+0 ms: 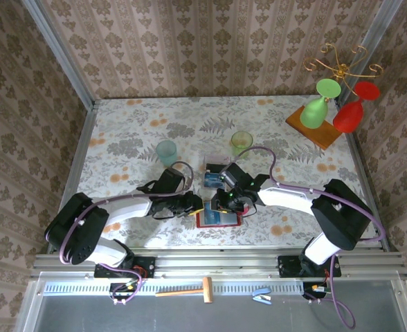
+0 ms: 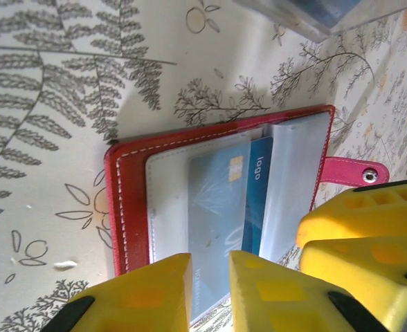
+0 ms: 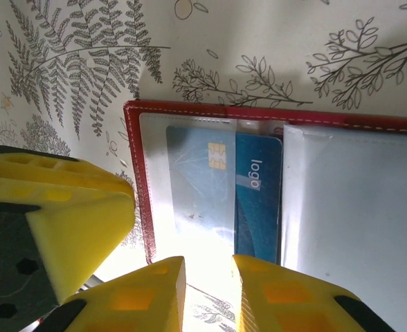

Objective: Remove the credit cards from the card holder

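Open red card holder (image 1: 218, 218), blue card (image 2: 259, 200) pocketed; left gripper (image 2: 210, 294) at its left edge, narrowly parted, grip indeterminate; right gripper (image 3: 207, 294) at its far edge, slightly ajar, empty.

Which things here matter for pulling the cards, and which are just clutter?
Job: red card holder, blue card in its pocket.
Clutter: teal cup, green cup, green wine glass, red wine glass, hammer.

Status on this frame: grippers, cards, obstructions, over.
Left gripper and right gripper at card holder edge, jaws narrowly apart, grip unclear. Blue credit card in its translucent pocket. Nothing blocking.
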Controlling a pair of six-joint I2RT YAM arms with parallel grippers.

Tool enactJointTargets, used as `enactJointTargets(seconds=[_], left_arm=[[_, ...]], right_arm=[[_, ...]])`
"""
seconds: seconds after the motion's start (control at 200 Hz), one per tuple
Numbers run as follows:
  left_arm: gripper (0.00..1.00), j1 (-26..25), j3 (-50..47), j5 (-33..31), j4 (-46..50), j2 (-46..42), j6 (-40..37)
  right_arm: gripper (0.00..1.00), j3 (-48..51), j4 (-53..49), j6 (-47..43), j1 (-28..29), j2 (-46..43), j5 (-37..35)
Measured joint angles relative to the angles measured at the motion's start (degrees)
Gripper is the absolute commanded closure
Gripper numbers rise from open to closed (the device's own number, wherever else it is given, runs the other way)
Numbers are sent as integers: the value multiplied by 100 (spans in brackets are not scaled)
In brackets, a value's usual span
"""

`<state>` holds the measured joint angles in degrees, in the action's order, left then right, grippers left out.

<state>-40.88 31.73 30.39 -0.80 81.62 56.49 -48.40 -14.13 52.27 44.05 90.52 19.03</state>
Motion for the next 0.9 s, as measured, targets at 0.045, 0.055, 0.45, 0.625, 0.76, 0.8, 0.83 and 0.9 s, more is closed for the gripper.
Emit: enactJointTargets(seconds=[0.045, 0.055, 0.45, 0.625, 0.76, 0.8, 0.83, 0.9], left_arm=[[83, -9, 22, 0, 15, 2, 0], [84, -11, 28, 0, 15, 2, -4], [97, -188, 61, 24, -33, 382, 7], [99, -188, 61, 22, -31, 402, 7], [99, -188, 57, 31, -66, 494, 7], [99, -188, 57, 28, -94, 503, 7], [99, -188, 57, 31, -98, 507, 7], [100, -188, 57, 44, -114, 518, 7]], right_arm=[[74, 55, 37, 0, -24, -9, 2], [73, 70, 48, 0, -31, -11, 2], [74, 435, 378, 39, -170, -15, 118], [74, 476, 518, 42, -188, -4, 201], [74, 494, 605, 42, -212, 55, 245], [74, 509, 632, 42, -219, 70, 249], [74, 516, 640, 44, -229, 79, 251], [74, 533, 675, 42, -234, 107, 264]])
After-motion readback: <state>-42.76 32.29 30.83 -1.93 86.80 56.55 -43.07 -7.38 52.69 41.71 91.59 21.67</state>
